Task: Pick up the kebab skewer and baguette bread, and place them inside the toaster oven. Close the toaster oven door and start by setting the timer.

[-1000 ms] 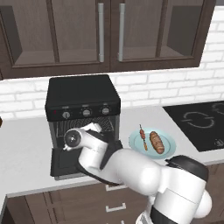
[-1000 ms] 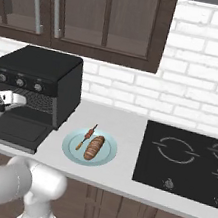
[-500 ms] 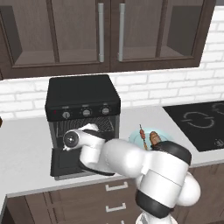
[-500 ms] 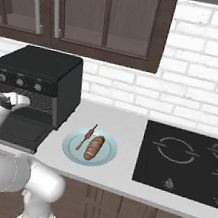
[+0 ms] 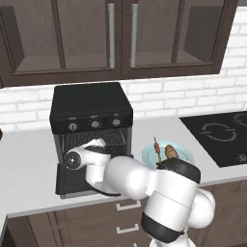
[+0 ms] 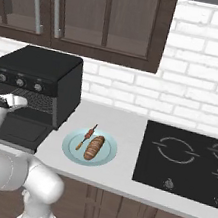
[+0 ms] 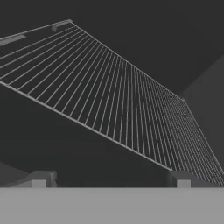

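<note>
Gripper (image 7: 111,183) open, empty, facing the rack (image 7: 109,96) inside the oven (image 5: 91,113); door (image 5: 79,181) down. Skewer (image 6: 87,136) and bread (image 6: 94,147) lie side by side on plate (image 6: 73,150), right of oven.

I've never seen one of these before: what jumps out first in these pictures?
The bulky white arm fills the foreground, reaching toward the black toaster oven, whose door lies dropped open on the counter. Right of it, a pale blue plate holds the baguette bread and the kebab skewer.
</note>
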